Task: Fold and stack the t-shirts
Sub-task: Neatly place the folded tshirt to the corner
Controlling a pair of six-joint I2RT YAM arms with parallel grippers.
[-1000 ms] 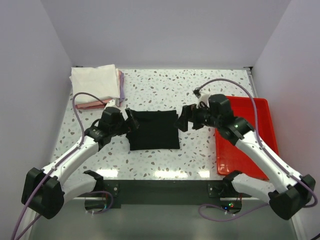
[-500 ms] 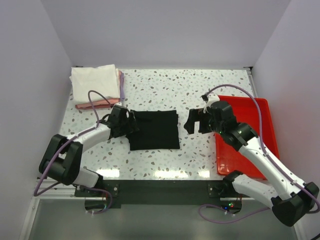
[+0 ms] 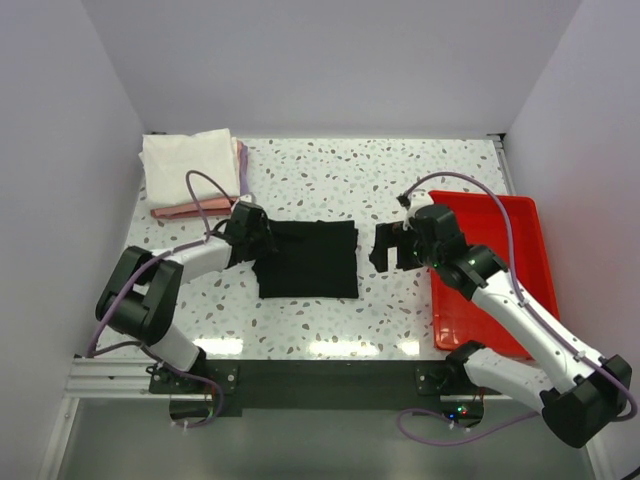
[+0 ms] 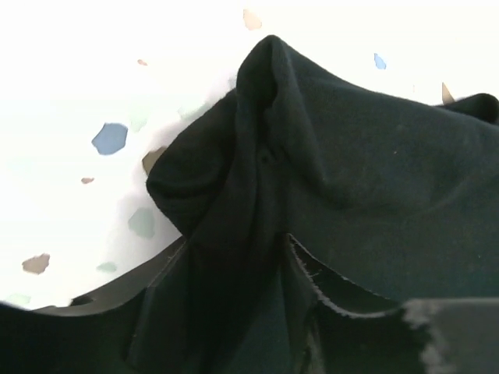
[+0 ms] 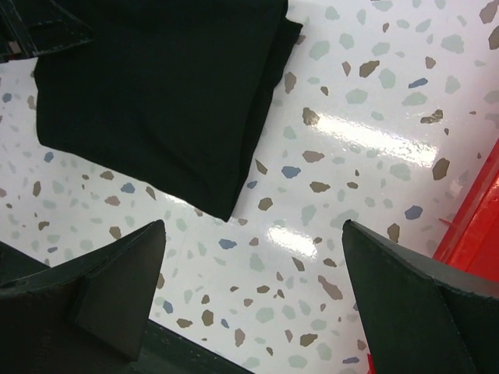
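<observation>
A folded black t-shirt (image 3: 310, 260) lies flat at the middle of the table. My left gripper (image 3: 262, 240) is at its left edge, closing on a pinched-up ridge of the black cloth (image 4: 351, 179) that runs between the fingers (image 4: 156, 312). My right gripper (image 3: 385, 248) hovers open just right of the shirt, over bare table (image 5: 253, 234), with the shirt's corner (image 5: 156, 93) ahead of it. A folded white t-shirt (image 3: 192, 165) tops a stack at the back left, with pink (image 3: 175, 211) and lavender (image 3: 244, 175) edges showing beneath it.
A red plastic tray (image 3: 520, 225) sits along the right side, under the right arm; its rim (image 5: 475, 226) shows at the right wrist view's edge. White walls close in the table on the left, back and right.
The left gripper slid a little toward the shirt's left edge and began closing from wide open onto the cloth. The right gripper drew back slightly to the right, still open.
</observation>
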